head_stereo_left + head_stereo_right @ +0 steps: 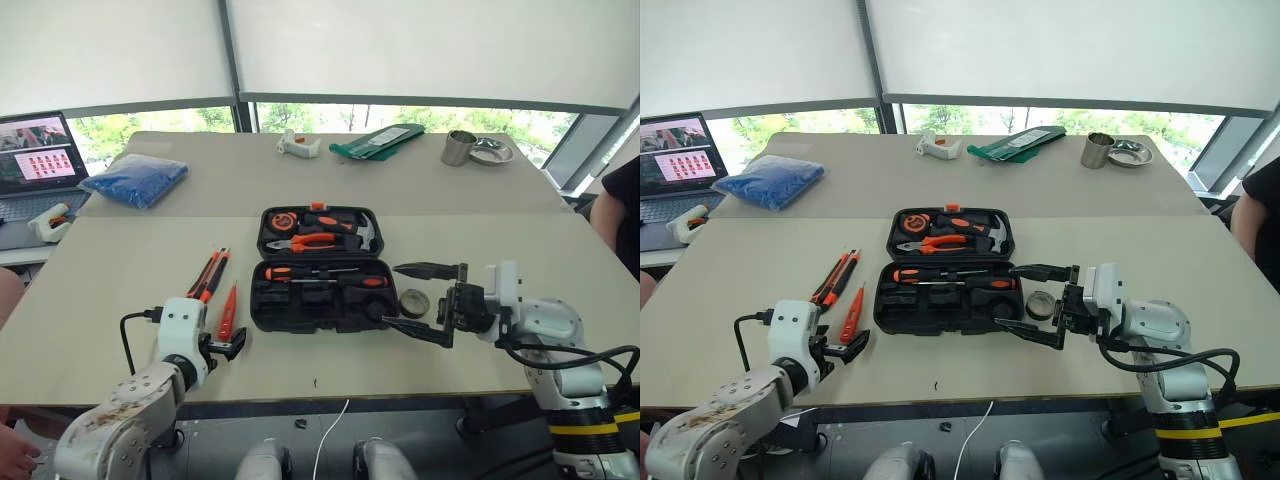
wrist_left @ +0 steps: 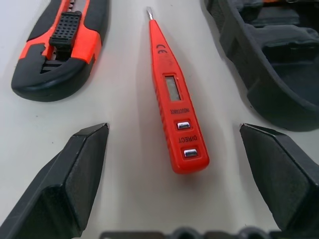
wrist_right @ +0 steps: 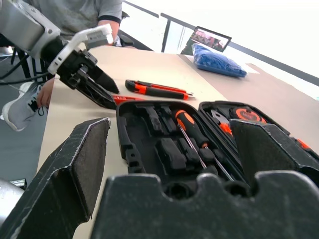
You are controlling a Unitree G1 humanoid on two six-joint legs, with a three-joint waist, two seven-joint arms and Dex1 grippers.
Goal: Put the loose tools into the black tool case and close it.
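Observation:
The black tool case (image 1: 256, 300) lies open at mid-table; pliers, a hammer and a tape measure fill its far half. Two orange-and-black screwdrivers (image 1: 318, 272) rest in the near half. Left of the case lie the utility knife (image 1: 208, 275) and the slim orange tester pen (image 1: 228, 312). My left gripper (image 1: 228, 347) is open just behind the pen, with its fingers (image 2: 75, 169) either side of the pen's (image 2: 174, 99) rear end and not touching it. The dark tape roll (image 1: 414, 302) sits at the case's right edge. There my right gripper (image 1: 392, 295) is open, level and pointing at the case.
A blue bag (image 1: 135, 180) and a laptop (image 1: 35, 160) are at the far left. A white object (image 1: 298, 146), a green pouch (image 1: 378, 140), a metal cup (image 1: 459, 147) and a dish (image 1: 492, 151) stand along the back. A person (image 1: 620, 210) sits at the right edge.

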